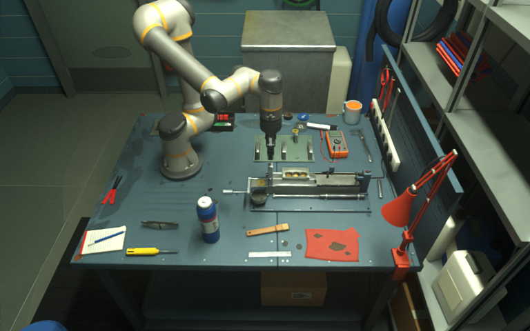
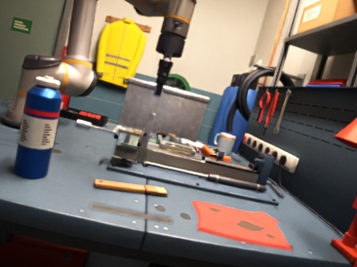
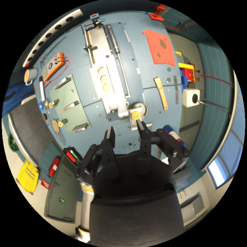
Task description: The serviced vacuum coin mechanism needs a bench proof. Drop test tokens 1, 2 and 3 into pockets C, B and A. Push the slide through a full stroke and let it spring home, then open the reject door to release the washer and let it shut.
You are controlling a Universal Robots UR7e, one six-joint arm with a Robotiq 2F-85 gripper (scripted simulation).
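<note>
The coin mechanism lies along the middle of the bench. Three yellow tokens sit in a row in its pocket block. A yellow washer rests at the mechanism's left end, by the reject door and a round cup. The slide's handle rod sticks out to the left. My gripper hangs open and empty well above the bench, over the mechanism's left end.
The green tray's upright metal holders stand behind the mechanism. An orange multimeter lies right of the tray, a mug behind it. A blue bottle, a wooden stick and a red cloth lie toward the front.
</note>
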